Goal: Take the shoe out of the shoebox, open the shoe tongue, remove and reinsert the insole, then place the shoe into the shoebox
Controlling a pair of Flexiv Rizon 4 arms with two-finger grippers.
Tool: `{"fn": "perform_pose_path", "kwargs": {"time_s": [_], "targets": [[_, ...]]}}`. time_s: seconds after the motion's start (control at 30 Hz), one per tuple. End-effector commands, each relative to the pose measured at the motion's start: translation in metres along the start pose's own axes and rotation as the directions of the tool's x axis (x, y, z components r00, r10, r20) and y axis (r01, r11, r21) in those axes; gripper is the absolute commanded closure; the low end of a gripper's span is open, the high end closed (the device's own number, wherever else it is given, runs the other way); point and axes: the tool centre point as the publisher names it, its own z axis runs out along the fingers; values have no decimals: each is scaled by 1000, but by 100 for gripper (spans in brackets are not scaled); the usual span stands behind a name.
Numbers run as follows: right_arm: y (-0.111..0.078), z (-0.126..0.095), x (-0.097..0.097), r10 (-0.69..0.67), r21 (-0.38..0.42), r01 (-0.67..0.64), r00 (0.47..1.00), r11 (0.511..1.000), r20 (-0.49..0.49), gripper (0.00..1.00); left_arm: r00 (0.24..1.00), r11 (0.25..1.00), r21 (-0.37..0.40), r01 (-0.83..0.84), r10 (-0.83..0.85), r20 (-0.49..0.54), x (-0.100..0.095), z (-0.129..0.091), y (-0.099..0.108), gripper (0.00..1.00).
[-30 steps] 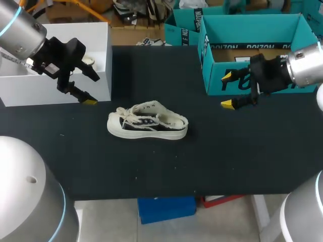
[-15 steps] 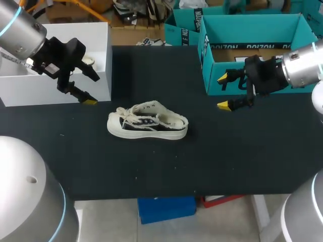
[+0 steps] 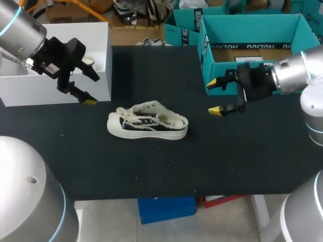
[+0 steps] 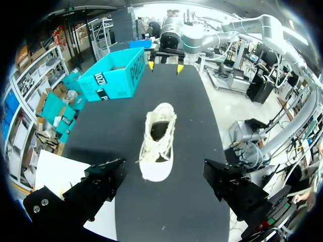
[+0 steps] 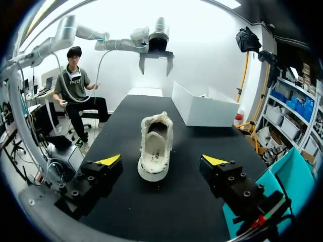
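Shoe [image 3: 147,122] is out of the shoebox [image 3: 252,19]; the tongue looks like your next step.
Your right gripper [image 3: 215,96] is spread wide and empty, with the shoe's heel straight ahead. The left gripper [image 3: 92,89], also spread, faces the toe. You'd best steady the heel, then lift the tongue gently.

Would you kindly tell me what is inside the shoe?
A pale insole lies in the shoe, visible from the heel forward; its toe end is hidden under the tongue.

The cream canvas shoe [image 3: 147,124] lies on the black table [image 3: 151,166]. The teal cardboard shoebox [image 3: 252,25] stands behind it rightward, the white open box [image 3: 30,85] behind it leftward.
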Motion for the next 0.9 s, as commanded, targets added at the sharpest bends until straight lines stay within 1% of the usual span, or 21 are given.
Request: {"fn": "perform_pose_path", "kwargs": {"time_s": [0.03,0.17,0.33,0.57,0.73,0.9], "targets": [[-5,32,-2,-3,-20,3,1000,1000,-4,0,1000,1000,0,-2,2,3,0,1,1,0],[-4,51,3,-7,-32,7,1000,999,-11,0,1000,1000,0,-2,2,3,0,1,1,0],[-5,72,15,1,-35,-1,1000,999,-8,0,1000,1000,0,-2,2,3,0,1,1,0],[-12,97,32,25,-28,-25,1000,999,10,0,1000,1000,0,-2,2,3,0,1,1,0],[-14,111,39,35,-39,-35,999,999,11,0,1000,1000,0,-2,2,3,0,1,1,0],[-20,119,39,43,-46,-42,999,998,12,0,1000,1000,0,-2,2,3,0,1,1,0]]}}
